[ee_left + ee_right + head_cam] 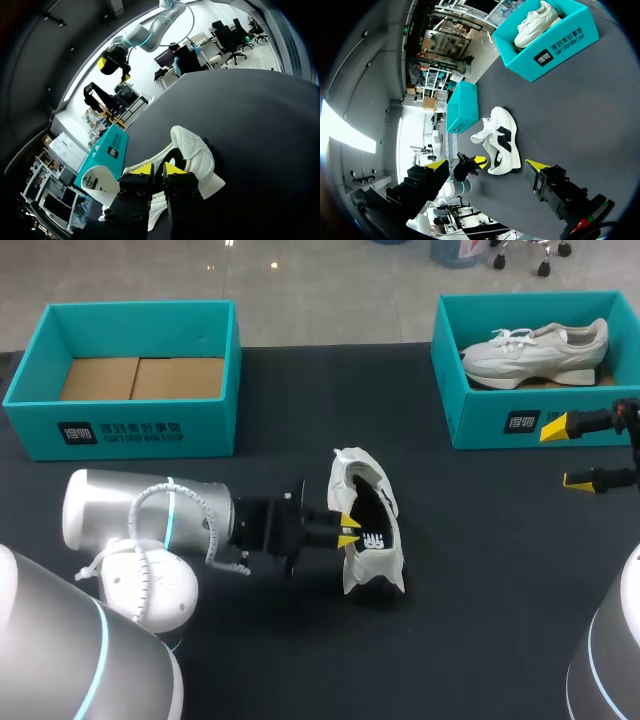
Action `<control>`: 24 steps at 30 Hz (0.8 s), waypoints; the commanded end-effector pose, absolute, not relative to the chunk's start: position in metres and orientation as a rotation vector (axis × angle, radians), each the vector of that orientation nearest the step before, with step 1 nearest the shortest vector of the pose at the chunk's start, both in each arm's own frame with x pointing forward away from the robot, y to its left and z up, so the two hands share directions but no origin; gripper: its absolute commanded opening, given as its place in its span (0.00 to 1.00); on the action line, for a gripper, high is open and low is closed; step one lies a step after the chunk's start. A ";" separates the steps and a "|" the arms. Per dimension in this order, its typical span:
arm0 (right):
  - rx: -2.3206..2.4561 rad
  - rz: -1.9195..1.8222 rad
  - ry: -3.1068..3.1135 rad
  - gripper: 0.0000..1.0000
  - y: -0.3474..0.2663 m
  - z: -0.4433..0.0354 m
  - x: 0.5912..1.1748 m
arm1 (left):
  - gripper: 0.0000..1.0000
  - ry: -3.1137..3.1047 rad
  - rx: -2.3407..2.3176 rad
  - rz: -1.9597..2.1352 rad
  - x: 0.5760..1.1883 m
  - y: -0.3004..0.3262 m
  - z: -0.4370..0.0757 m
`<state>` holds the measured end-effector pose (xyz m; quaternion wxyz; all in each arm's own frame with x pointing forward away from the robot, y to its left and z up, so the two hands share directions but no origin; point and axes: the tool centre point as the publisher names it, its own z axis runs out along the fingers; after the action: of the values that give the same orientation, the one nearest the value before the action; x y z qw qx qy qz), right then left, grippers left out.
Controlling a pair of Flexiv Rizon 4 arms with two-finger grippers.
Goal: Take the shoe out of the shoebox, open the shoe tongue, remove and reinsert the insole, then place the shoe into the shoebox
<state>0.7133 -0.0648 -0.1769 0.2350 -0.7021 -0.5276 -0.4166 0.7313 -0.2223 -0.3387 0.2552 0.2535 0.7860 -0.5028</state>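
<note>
head view: left tool at the shoe, right tool apart

head view shows a white shoe (366,540) on the dark bench (480,640), just below the centre of the frame. its opening faces up and the inside looks dark. the left arm comes in from the lower left and lies low across the bench. the left tool (347,530) sits at the left rim of the shoe's opening, its yellow tips against the white edge. whether it actually clamps that edge i cannot tell; the left wrist view shows the tips close together over the rim, with the contact hidden.

the right tool (573,453) is at the right edge of the frame, just below the right box (480,420). its two yellow-tipped fingers (553,427) stand wide apart with nothing between them. it is well apart from the shoe.

the left box (130,425), teal, stands in the upper left of the frame with only a brown cardboard floor showing inside. the right box, also teal, stands in the upper right and holds a second shoe (535,352), pale and sitting upright.

right wrist view shows the shoe ahead of the right tool, white with a black patch on its side, and a tip of the left tool at one end of it.
</note>
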 end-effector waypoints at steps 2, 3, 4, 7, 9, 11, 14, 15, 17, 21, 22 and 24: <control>-1.930 -1.142 -1.448 1.00 -0.065 -0.177 0.712 | 0.00 2.144 0.703 -1.394 0.733 -0.231 -0.345; -1.930 -1.142 -1.448 1.00 -0.065 -0.177 0.712 | 0.00 2.150 0.707 -1.395 0.733 -0.232 -0.346; -1.930 -1.142 -1.448 1.00 -0.065 -0.177 0.712 | 0.00 2.154 0.714 -1.396 0.732 -0.233 -0.346; -1.930 -1.142 -1.448 1.00 -0.065 -0.177 0.712 | 0.00 2.172 0.767 -1.387 0.730 -0.229 -0.338; -1.930 -1.142 -1.448 1.00 -0.065 -0.177 0.712 | 0.00 2.177 0.793 -1.362 0.731 -0.224 -0.331; -1.930 -1.142 -1.448 1.00 -0.065 -0.177 0.712 | 0.00 2.196 0.843 -1.337 0.733 -0.219 -0.325; -1.930 -1.142 -1.448 1.00 -0.065 -0.177 0.712 | 0.00 2.228 0.968 -1.323 0.735 -0.215 -0.318; -1.930 -1.142 -1.448 1.00 -0.065 -0.177 0.712 | 0.00 2.249 1.016 -1.310 0.735 -0.214 -0.317; -1.930 -1.142 -1.448 1.00 -0.065 -0.177 0.712 | 0.00 2.278 1.115 -1.298 0.736 -0.212 -0.314; -1.930 -1.142 -1.448 1.00 -0.065 -0.177 0.712 | 0.00 2.342 1.328 -1.203 0.736 -0.209 -0.311; -1.930 -1.142 -1.448 1.00 -0.065 -0.177 0.712 | 0.00 2.359 1.387 -1.184 0.736 -0.208 -0.310; -1.930 -1.142 -1.448 1.00 -0.065 -0.177 0.712 | 0.00 2.378 1.451 -1.134 0.736 -0.206 -0.310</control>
<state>0.7133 -0.0648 -0.1769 0.2350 -0.7021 -0.5276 -0.4166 0.7298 -0.2102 -0.3180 0.1742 0.4049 0.7780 -0.4476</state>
